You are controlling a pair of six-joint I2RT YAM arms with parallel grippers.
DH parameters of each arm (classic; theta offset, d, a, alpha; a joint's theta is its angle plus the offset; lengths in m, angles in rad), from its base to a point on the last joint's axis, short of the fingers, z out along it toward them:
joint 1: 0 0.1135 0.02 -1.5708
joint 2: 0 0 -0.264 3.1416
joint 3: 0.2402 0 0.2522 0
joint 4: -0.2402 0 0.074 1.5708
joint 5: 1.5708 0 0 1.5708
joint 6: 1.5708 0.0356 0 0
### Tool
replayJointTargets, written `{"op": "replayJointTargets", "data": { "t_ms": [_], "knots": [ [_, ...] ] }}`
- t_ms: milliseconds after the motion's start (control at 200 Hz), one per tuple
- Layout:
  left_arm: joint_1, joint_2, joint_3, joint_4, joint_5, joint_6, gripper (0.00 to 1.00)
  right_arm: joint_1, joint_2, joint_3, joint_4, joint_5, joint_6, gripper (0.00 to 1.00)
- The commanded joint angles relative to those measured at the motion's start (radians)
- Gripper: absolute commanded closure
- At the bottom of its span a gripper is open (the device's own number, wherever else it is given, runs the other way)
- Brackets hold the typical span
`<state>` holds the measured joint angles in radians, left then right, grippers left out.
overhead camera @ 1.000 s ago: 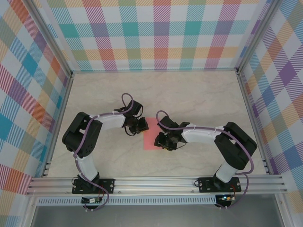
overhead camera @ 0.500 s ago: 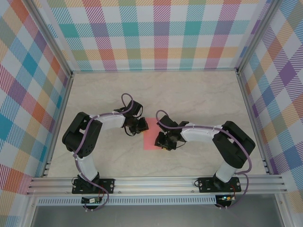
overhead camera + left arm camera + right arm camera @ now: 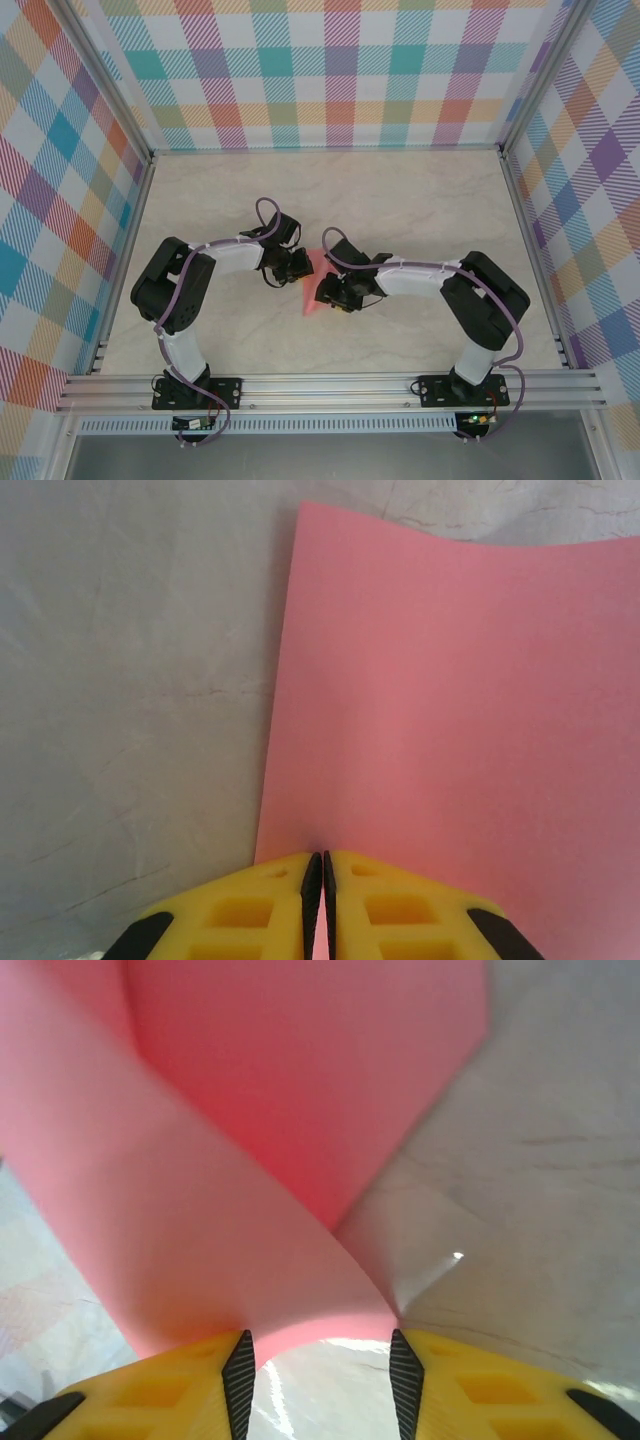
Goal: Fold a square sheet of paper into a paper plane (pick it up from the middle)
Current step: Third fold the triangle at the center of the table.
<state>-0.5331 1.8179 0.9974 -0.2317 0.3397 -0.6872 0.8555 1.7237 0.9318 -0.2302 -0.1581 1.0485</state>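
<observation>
The right gripper [image 3: 320,1335], half open, has swept a flap toward 10 o'clock over the mid-table paper plane [image 3: 309,300], pinned at 9 o'clock by the closed left gripper [image 3: 322,858]: 1 fold is forming.

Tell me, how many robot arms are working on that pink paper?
2. The left arm reaches in from the left to one edge of the pink paper; the right arm reaches in from the right, where the sheet curls up. None seem hidden.
</observation>
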Motion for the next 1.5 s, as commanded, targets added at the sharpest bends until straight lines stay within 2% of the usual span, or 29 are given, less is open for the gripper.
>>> {"op": "replayJointTargets", "data": {
  "t_ms": [0,195,295,620,840,1115,1355,1495],
  "knots": [
    [-0.004,0.034,-0.043,-0.059,-0.009,-0.002,0.86,-0.018,-0.004,0.030,0.064,-0.004,-0.039,0.56],
    [-0.004,0.035,-0.040,-0.060,-0.010,-0.002,0.86,-0.051,-0.004,0.026,0.083,-0.016,-0.056,0.50],
    [-0.004,0.034,-0.042,-0.062,-0.014,0.000,0.86,-0.058,-0.014,0.024,0.096,-0.021,-0.073,0.43],
    [-0.004,0.040,-0.037,-0.064,-0.013,-0.002,0.86,-0.062,-0.085,-0.037,0.153,-0.068,-0.082,0.35],
    [-0.004,0.041,-0.036,-0.066,-0.014,-0.002,0.86,-0.062,-0.134,-0.119,0.206,-0.078,-0.051,0.34],
    [-0.004,0.038,-0.034,-0.075,-0.015,-0.001,0.87,-0.061,-0.133,-0.116,0.240,-0.138,-0.067,0.34],
    [-0.004,0.041,-0.034,-0.075,-0.013,0.000,0.87,-0.062,-0.129,-0.129,0.226,-0.110,-0.060,0.34],
    [-0.004,0.034,-0.039,-0.072,-0.012,0.003,0.87,-0.077,-0.100,-0.093,0.207,-0.085,-0.067,0.39]
  ]
}}
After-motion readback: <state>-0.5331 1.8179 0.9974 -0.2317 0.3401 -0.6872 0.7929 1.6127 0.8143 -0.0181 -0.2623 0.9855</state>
